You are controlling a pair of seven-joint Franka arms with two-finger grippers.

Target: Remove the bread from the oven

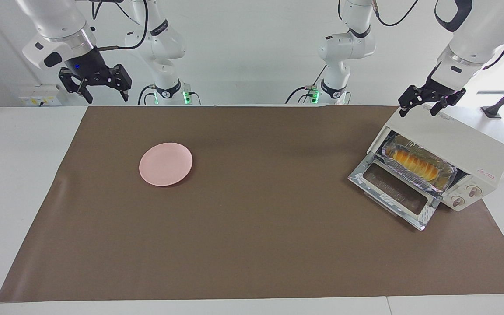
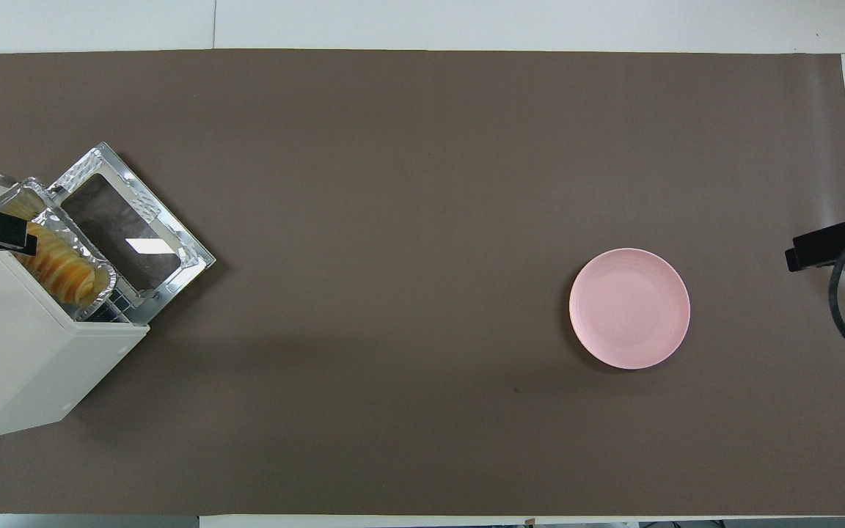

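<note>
The cream-white oven [image 1: 453,135] stands at the left arm's end of the table with its glass door [image 1: 394,192] dropped open. The golden bread [image 1: 411,162] lies in a crinkled foil tray [image 1: 444,177] that sticks partly out of the oven mouth. The overhead view shows the oven [image 2: 19,352] and the bread [image 2: 56,264] too. My left gripper [image 1: 420,107] hangs open and empty above the oven's top, at its open front edge. My right gripper [image 1: 106,94] is open and empty, raised over the table edge at the right arm's end.
A round pink plate [image 1: 166,164] lies empty on the brown mat [image 1: 256,240], toward the right arm's end; it also shows in the overhead view [image 2: 629,308]. The oven's two knobs [image 1: 466,196] face away from the robots. White table surrounds the mat.
</note>
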